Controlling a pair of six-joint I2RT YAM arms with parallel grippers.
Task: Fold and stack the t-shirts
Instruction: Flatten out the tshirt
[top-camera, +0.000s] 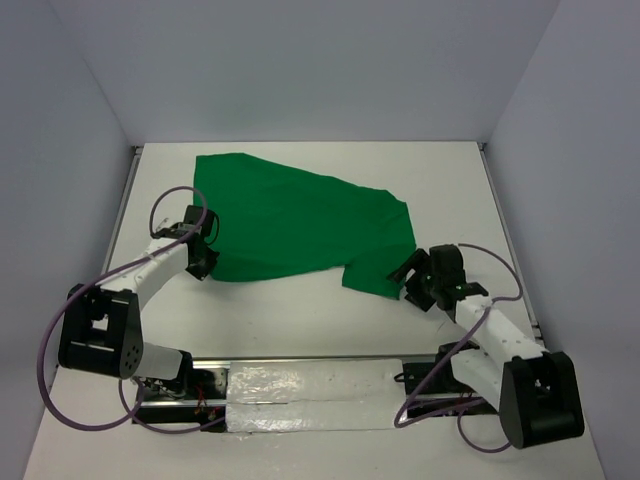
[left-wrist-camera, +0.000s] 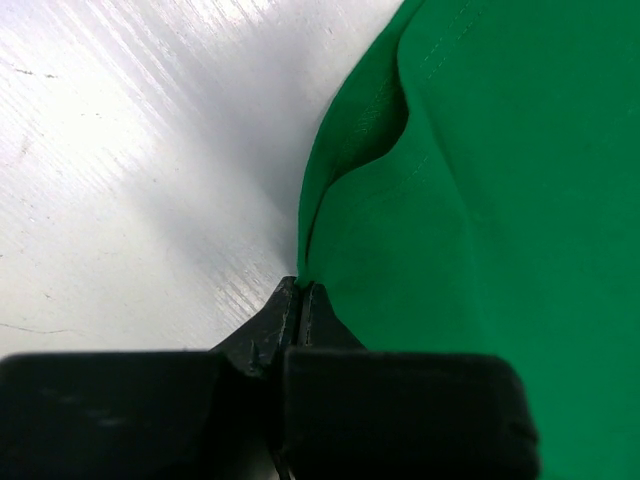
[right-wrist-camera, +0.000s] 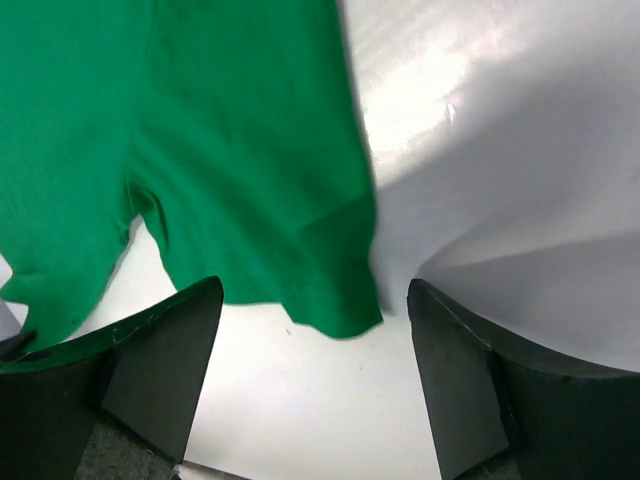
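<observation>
The bright green t-shirt lies spread and rumpled on the white table, from the far left to the middle right. My left gripper is at its near left edge. In the left wrist view the jaws are shut on the shirt's edge, with a fold of cloth rising from the tips. My right gripper sits just off the shirt's near right corner. In the right wrist view it is open and empty, and the shirt's corner lies between the fingers on the table.
The white table is walled by pale panels on the left, back and right. A silver taped strip and the arm bases run along the near edge. Purple cables loop beside both arms.
</observation>
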